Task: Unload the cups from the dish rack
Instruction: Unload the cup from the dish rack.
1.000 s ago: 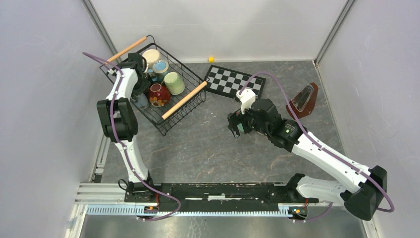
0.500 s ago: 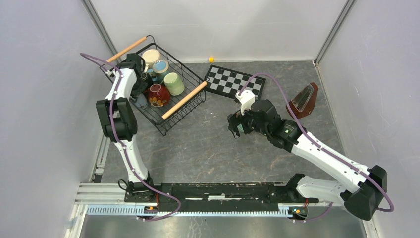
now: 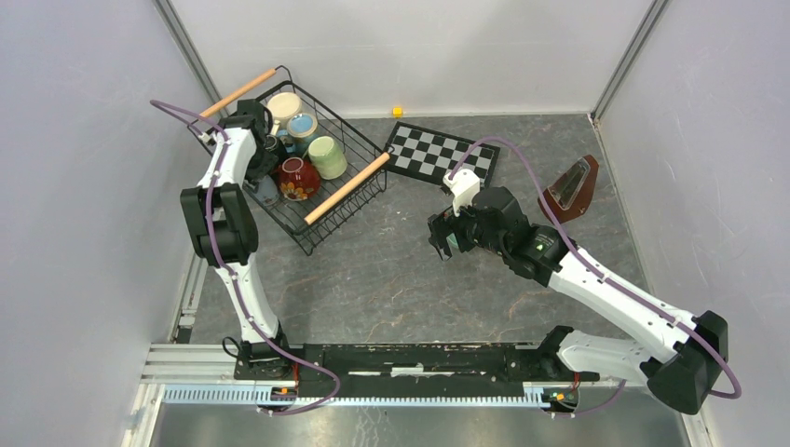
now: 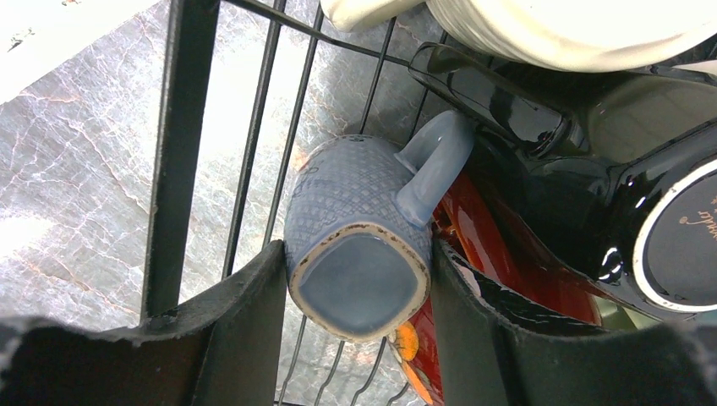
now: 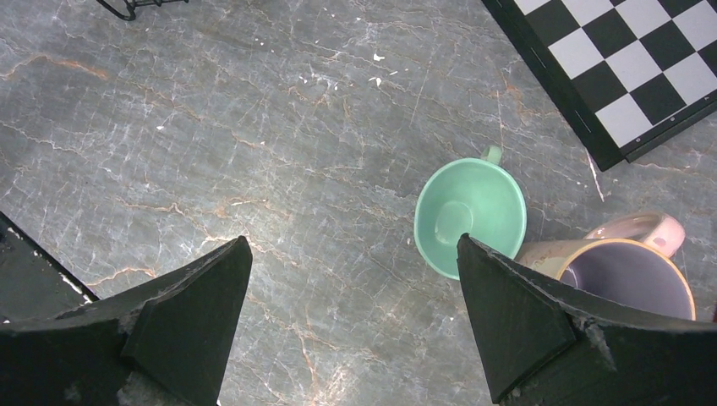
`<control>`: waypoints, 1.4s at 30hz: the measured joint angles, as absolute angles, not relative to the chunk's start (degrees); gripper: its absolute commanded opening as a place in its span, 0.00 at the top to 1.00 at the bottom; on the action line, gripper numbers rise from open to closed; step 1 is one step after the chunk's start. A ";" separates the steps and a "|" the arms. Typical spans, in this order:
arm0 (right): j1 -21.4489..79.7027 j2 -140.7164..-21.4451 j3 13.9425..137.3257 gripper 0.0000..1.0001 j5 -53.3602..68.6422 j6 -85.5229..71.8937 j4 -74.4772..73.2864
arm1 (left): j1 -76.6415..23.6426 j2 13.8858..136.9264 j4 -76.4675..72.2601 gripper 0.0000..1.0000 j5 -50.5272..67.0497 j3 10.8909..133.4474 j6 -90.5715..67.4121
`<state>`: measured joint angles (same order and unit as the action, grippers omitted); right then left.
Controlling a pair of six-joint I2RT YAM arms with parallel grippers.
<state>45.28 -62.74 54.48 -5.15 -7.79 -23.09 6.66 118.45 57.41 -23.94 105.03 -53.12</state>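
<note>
1. Grey marbled table [image 3: 391, 279]: walls close off its left, far and right edges. Its middle and near half are bare, the widest open room.
2. Black wire dish rack [image 3: 307, 244]: it sits askew in the far left corner, close to the left wall, with wooden handles [image 3: 347, 189] on two rims.
3. Left gripper [image 4: 359, 292]: it reaches inside the rack at its left side. Its fingers press both sides of a blue-grey cup [image 4: 355, 203], gripping it. The cup's base faces the wrist camera and it lies against the rack's wire wall. A black cup [image 4: 676, 228] and a red cup [image 3: 299, 179] crowd its other side.
4. Right gripper [image 5: 355, 313]: its jaws are spread wide and hold nothing. It hovers over the table's middle, well apart from the rack.
5. Checkered board [image 3: 438, 152]: it lies flat near the far edge, just right of the rack.
6. Brown metronome [image 3: 570, 189]: near the right edge.
7. Packed together in the rack are a cream cup [image 3: 284, 104], a teal cup [image 3: 302, 126] and a light green cup [image 3: 327, 156].
8. Out on the table, a mint cup [image 5: 469, 216] stands upright with a pink cup [image 5: 630, 279] just beside it, near the board's corner.
9. Yellow cube [image 3: 397, 112]: at the far edge.
</note>
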 measured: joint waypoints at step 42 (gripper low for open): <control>45.28 -62.63 54.50 0.02 -4.73 -11.29 -19.59 | 4.64 106.72 61.71 0.98 -19.53 107.63 -47.16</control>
<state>45.28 -62.63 54.50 -4.73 -11.29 -19.59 4.64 106.72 61.71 -19.53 107.63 -47.16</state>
